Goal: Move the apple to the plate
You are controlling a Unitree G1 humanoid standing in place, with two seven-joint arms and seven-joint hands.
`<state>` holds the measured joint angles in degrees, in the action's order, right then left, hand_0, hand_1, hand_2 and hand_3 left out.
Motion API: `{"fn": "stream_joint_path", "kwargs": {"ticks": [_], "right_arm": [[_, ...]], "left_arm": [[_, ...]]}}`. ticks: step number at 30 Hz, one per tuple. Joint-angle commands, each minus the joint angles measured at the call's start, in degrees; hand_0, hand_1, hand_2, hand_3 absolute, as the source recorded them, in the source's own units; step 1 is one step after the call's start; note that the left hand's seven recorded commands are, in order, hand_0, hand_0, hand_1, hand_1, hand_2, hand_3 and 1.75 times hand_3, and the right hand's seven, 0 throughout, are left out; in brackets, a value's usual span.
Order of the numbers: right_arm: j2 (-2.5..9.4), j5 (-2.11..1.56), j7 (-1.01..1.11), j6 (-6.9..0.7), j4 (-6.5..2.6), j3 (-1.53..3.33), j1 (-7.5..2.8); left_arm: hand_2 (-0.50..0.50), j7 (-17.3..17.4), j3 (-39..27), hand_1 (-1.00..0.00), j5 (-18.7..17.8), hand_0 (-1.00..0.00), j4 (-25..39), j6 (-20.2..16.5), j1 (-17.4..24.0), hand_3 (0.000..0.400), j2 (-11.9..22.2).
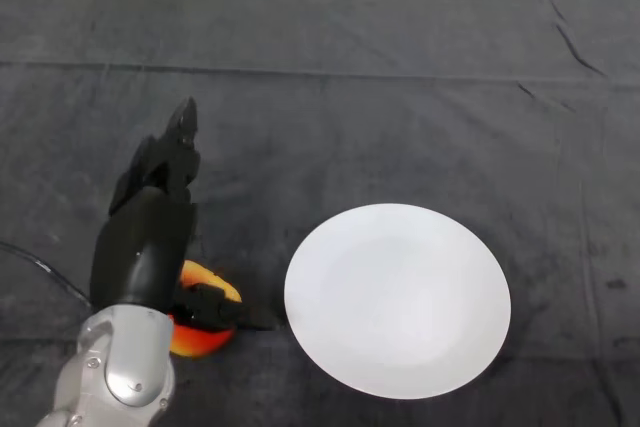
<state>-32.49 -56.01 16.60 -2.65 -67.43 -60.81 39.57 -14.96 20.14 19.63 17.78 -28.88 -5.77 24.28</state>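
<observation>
An orange-red apple (203, 332) lies on the dark cloth at the lower left, mostly hidden under my hand. My left hand (145, 237) is above it, palm down, with its fingers (178, 142) stretched straight towards the far side of the table, past the apple. The thumb (207, 304) lies across the top of the apple. The hand is open and not closed round the apple. A white round plate (398, 297) lies empty to the right of the apple, a short gap away.
The table is covered by a dark grey cloth (400, 97) with a few creases at the far right. Its far edge runs along the top of the view.
</observation>
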Motion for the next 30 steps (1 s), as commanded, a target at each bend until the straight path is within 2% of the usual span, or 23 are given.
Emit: {"fn": "stream_joint_path", "kwargs": {"ticks": [1,5,12,17,25,26,27,28,30], "right_arm": [[-1.19,-1.09,-0.24,0.37,0.41,0.10,0.75],[-1.22,-1.10,-0.21,0.38,0.35,0.09,0.77],[-1.27,-1.12,-0.16,0.38,0.24,0.06,0.81],[-1.30,-1.13,-0.13,0.39,0.18,0.05,0.82],[-1.30,-1.14,-0.11,0.40,0.15,0.04,0.83],[-1.29,-1.14,-0.11,0.40,0.16,0.04,0.83],[-1.29,-1.13,-0.11,0.40,0.17,0.04,0.83],[-1.29,-1.13,-0.12,0.40,0.17,0.05,0.83],[-1.27,-1.13,-0.12,0.40,0.20,0.05,0.82]], "left_arm": [[0.00,1.2,1.7,0.00,2.6,0.00,3.8,-1.5,0.8,0.000,4.0],[0.00,2.7,2.4,0.00,4.7,0.00,4.3,-4.0,1.3,0.000,5.1],[0.00,4.7,2.9,0.00,6.9,0.00,3.2,-6.0,1.7,0.000,6.7],[0.00,5.8,1.7,0.00,6.5,0.00,1.4,-5.1,1.9,0.000,7.3],[0.00,5.3,-0.1,0.00,3.9,0.00,-2.9,-1.2,1.9,0.000,5.0],[0.06,5.4,-0.5,-0.20,3.3,-0.08,-3.4,-0.5,2.0,0.082,4.7],[0.13,5.5,-1.1,-1.00,2.5,-0.75,-3.9,0.3,2.0,0.400,4.5],[0.00,5.6,-1.6,-1.00,1.9,-1.00,-4.2,0.9,2.1,0.400,4.4],[0.00,5.8,-2.8,-1.00,0.6,-1.00,-4.7,2.1,2.4,0.400,4.1]]}}
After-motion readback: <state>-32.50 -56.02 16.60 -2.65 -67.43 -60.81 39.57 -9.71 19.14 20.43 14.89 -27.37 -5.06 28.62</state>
